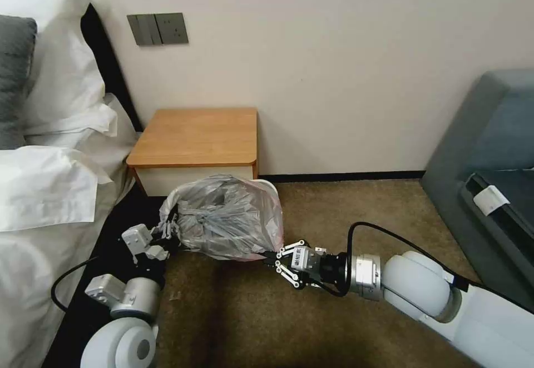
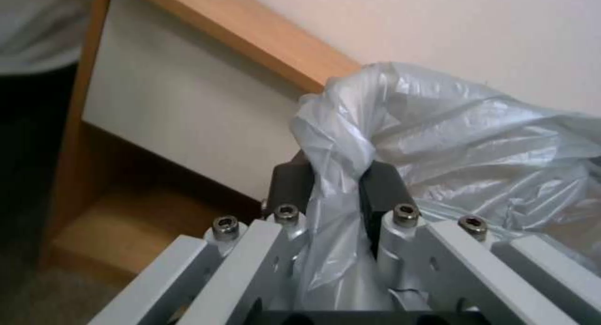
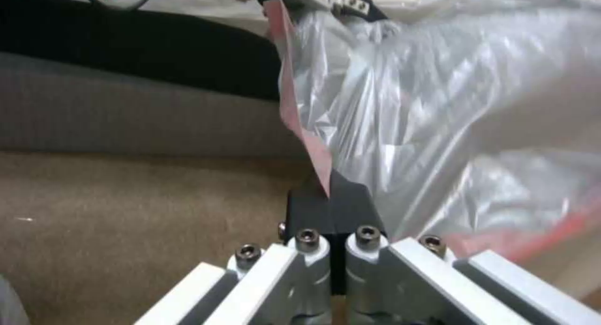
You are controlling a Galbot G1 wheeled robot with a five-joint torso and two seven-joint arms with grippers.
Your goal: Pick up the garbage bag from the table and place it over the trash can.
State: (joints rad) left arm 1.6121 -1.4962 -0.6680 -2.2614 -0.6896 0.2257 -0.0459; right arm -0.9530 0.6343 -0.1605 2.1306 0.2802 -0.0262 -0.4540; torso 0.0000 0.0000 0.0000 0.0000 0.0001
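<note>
The crinkled translucent grey plastic garbage bag (image 1: 225, 223), pinkish-red at its edge, billows over the cream-beige plastic trash can (image 1: 271, 188). The left gripper (image 1: 167, 229) pinches it closed at 9 o'clock. The right gripper (image 1: 276, 260) is clamped on it at 4 o'clock.

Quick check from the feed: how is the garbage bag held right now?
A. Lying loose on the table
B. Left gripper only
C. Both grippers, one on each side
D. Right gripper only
C: the left gripper is shut on a bunched fold of the garbage bag, and the right gripper pinches its pinkish-red edge.
</note>
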